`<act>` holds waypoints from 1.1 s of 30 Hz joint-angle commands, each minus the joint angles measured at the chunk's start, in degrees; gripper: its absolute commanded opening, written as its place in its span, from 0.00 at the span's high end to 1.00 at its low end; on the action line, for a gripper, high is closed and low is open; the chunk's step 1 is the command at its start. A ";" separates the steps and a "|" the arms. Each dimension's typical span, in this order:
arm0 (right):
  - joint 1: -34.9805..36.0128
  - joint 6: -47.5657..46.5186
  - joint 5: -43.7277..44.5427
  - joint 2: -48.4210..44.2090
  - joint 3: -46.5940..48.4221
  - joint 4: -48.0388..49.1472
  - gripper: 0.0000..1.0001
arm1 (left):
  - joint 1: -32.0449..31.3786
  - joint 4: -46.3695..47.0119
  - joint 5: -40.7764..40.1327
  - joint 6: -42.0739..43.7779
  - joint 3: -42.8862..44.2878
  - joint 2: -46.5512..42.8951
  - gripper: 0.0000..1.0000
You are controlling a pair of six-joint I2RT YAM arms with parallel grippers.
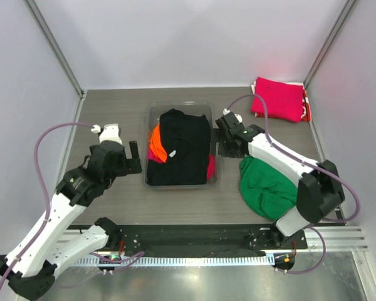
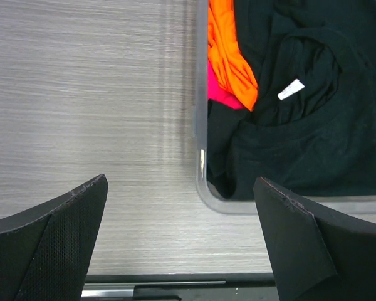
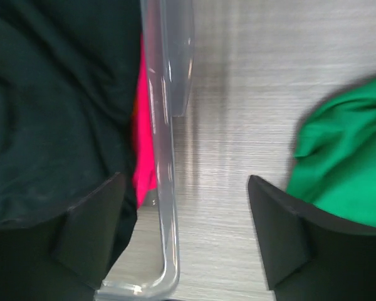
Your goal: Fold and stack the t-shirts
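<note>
Right jaws spread wide, empty, straddling the wall of the clear tub [image 3: 166, 188]; green t-shirt [image 3: 344, 157] lies crumpled beside, toward the worktop's right edge, out for folding, I'd say. Left jaws gape empty off the tub's left side, black t-shirt [image 2: 301, 125] inside. Folded magenta t-shirt [image 1: 279, 99] anchors the stack, far right corner. Both wrists tip downward.

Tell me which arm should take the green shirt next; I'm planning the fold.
Right. The right fingers stand open beside the green shirt; the left fingers are across the tub.
</note>
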 commanded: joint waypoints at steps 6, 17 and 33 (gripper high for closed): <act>0.30 -1.03 -8.91 7.49 -0.66 9.62 0.56 | 0.20 0.71 -1.77 -1.38 -6.46 -10.06 0.00; 3.46 -0.25 -15.24 22.78 17.95 11.12 0.99 | 0.29 1.51 -4.06 -1.38 -7.78 -13.23 0.00; 11.90 30.85 -25.52 66.56 75.65 36.98 0.19 | 0.20 0.98 -8.10 -3.49 -8.57 -21.22 0.00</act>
